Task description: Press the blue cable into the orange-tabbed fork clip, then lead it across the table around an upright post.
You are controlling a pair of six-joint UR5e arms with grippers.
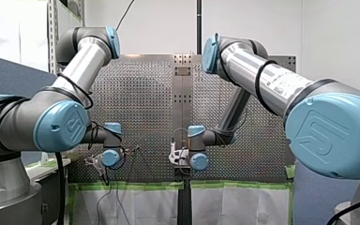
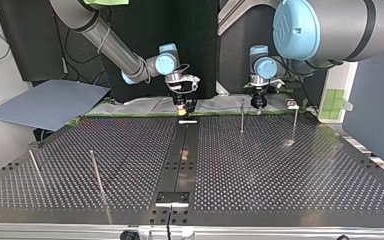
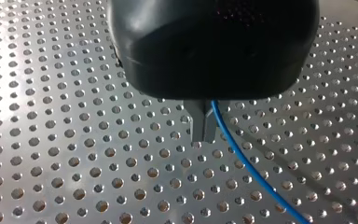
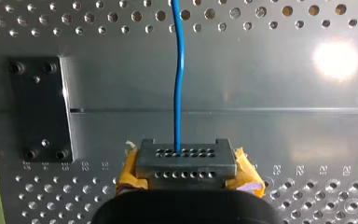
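Blue on bare steel: clamping the blue cable [image 4: 177, 70] in the right gripper [image 4: 185, 161], yellow-taped fingers closed on it, upper centre of the top view. Pinching the same strand in the left gripper [image 3: 203, 135], metal fingers narrow around it, upper right there. Looks light, limp, slick; best gripped close beside the fork clip, nowhere spotted. Engraved numbers on the table [image 4: 261, 93], too faint to read.

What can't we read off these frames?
- Fork clip: no orange tab can be made out in any view.
- Cable: too thin to show in the front and top views; the right wrist view's edge cuts it off ahead of the right gripper.
- Left gripper: its black body hides where the cable passes the shut fingers, so the grip is unclear.
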